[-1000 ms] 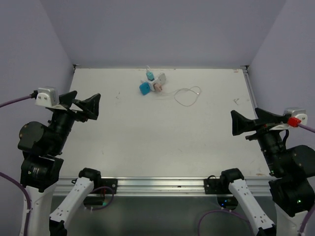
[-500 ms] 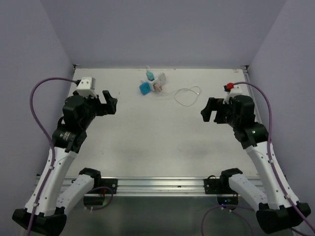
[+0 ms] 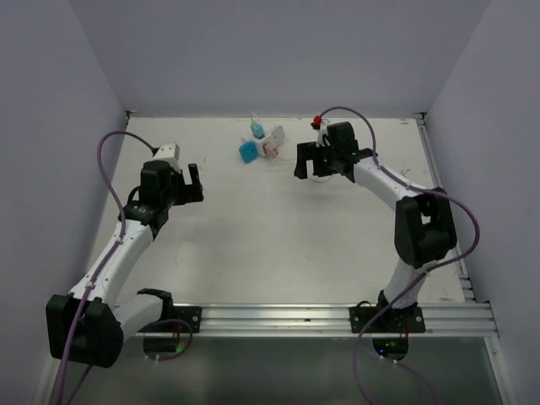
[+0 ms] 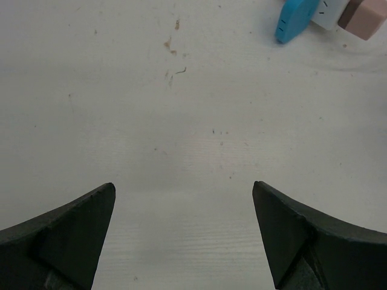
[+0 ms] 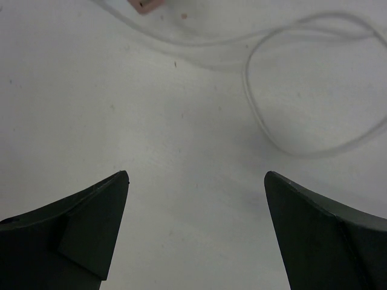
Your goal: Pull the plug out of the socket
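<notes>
At the near side of the worktop [image 3: 270, 245] both arms reach forward and hold nothing. The left end effector [image 3: 194, 184] hangs over bare, lightly speckled surface with its two dark fingers [image 4: 72, 229] spread wide, nothing between them. The right end effector [image 3: 333, 160] sits farther in and is likewise spread wide, its fingers [image 5: 91, 223] apart over the surface. Just beyond the right end effector, ahead and to its right, a thin white cable [image 5: 249, 84] lies in a loose loop on the worktop; the loop's near curve falls beyond the fingertips and touches neither finger. Farther on, the task's cluster lies well ahead and to the right of the left end effector, and ahead and to the left of the right one, apart from both. In the left wrist view the socket [image 4: 326, 17], a white block with short dark slots on its face, sits at the top edge of the frame between a blue plug [image 4: 295, 18] on its left and a pink plug [image 4: 363, 17] on its right, each pressed against it. Only a corner of the pink plug shows at the top edge of the right wrist view. The overhead view shows a teal plug at the far side of the cluster, beside the white socket.
</notes>
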You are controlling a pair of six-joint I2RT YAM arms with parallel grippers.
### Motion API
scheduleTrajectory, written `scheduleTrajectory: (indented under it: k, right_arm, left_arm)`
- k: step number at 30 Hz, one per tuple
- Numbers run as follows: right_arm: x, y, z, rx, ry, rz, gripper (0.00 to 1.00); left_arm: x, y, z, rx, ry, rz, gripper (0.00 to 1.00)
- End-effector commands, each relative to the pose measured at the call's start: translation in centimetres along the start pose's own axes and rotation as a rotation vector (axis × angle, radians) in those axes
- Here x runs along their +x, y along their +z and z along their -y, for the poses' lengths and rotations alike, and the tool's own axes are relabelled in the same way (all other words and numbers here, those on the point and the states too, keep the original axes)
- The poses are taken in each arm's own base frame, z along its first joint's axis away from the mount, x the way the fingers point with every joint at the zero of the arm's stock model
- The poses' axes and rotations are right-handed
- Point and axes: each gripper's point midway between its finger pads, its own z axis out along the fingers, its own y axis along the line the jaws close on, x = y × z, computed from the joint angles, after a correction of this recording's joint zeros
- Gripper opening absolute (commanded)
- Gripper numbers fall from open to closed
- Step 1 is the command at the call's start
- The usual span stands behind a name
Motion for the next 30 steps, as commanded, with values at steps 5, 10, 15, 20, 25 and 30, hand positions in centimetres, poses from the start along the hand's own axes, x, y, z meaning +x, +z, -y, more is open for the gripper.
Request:
scheduleTrajectory:
  k: [5,10,15,20,25,30]
  right_arm:
    - [-9.4,8.0,-5.3,-0.166,-0.203,0.215,0.99]
    - [-10.7,11.7,-7.6,-0.196,-0.277,0.239,0.99]
    - [-11.5,14.0,-8.8,-0.208,-0.31,0.261,0.99]
    - [-12.7,15.3,-9.0,-0.166,-0.315,0.307,0.99]
    - [-13.2,16.8,-8.5,-0.136,-0.31,0.322,0.99]
    - [-14.6,17.2,-8.4,-0.109,-0.303,0.37,0.98]
  left_arm:
    - [-2.1,0.7,-0.9,-0.025,-0.037,0.079,1.0]
    - [-1.9,1.1,-1.2,-0.034,-0.04,0.062,1.0]
    - [-1.7,1.2,-1.4,-0.044,-0.042,0.053,1.0]
    - [-1.7,1.2,-1.4,-0.046,-0.042,0.052,1.0]
    - [-1.5,1.3,-1.4,-0.041,-0.043,0.045,1.0]
    - [-1.4,1.4,-1.3,-0.038,-0.044,0.043,1.0]
